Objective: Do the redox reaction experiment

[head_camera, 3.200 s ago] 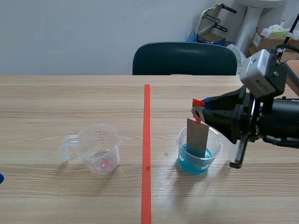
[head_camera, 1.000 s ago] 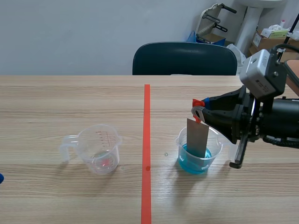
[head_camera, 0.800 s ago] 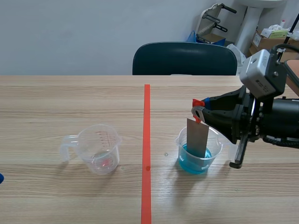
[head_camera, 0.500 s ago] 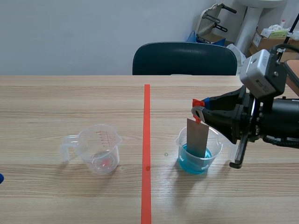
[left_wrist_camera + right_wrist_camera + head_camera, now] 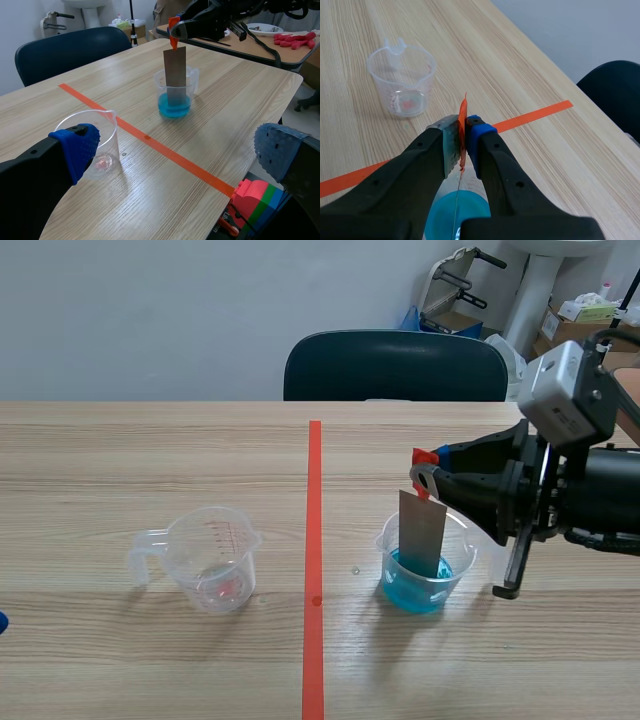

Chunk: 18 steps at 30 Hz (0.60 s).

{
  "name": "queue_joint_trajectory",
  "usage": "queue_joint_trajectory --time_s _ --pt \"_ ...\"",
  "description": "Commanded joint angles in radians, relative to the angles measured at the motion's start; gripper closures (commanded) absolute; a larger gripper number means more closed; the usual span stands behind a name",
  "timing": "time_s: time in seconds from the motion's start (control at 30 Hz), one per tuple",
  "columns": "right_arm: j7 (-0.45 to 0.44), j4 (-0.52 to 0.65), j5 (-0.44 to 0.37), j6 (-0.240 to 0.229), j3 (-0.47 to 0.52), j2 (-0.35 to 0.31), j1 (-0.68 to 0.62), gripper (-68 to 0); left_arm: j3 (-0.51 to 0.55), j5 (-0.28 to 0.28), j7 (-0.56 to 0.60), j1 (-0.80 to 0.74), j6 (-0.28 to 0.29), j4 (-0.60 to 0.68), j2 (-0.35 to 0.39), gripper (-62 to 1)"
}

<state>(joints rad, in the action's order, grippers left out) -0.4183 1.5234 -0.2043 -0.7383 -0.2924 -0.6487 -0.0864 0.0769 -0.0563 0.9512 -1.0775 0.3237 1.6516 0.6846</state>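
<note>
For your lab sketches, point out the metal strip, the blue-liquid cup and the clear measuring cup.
metal strip (image 5: 422, 532): scene view, its flat face.
blue-liquid cup (image 5: 463, 558): scene view, clear side wall.
clear measuring cup (image 5: 214, 558): scene view, front wall.

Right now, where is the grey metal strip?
In the scene view the metal strip hangs upright from the right gripper by its red tab, right of the tape line, its lower end in the clear cup of blue liquid.

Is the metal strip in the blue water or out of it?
In. Its lower end sits in the blue water inside the cup, while the right gripper holds the metal strip by its orange tab.
</note>
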Motion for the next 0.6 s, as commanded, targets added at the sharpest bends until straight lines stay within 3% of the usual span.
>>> queue_joint_trajectory --time_s 0.0,0.23,0.57 --pt "-0.018 0.043 -0.019 -0.007 0.028 -0.037 0.013 -0.9 -0.002 -0.006 0.016 -0.002 0.001 0.018 -0.006 -62.3" --pt "-0.013 0.14 -0.105 -0.007 0.073 -0.101 -0.02 -0.9 -0.002 -0.006 0.017 -0.002 0.001 0.018 -0.006 -62.3" --pt "0.065 0.264 -0.238 -0.007 0.116 -0.173 -0.036 -0.9 -0.002 -0.006 0.016 -0.002 0.001 0.018 -0.006 -62.3"
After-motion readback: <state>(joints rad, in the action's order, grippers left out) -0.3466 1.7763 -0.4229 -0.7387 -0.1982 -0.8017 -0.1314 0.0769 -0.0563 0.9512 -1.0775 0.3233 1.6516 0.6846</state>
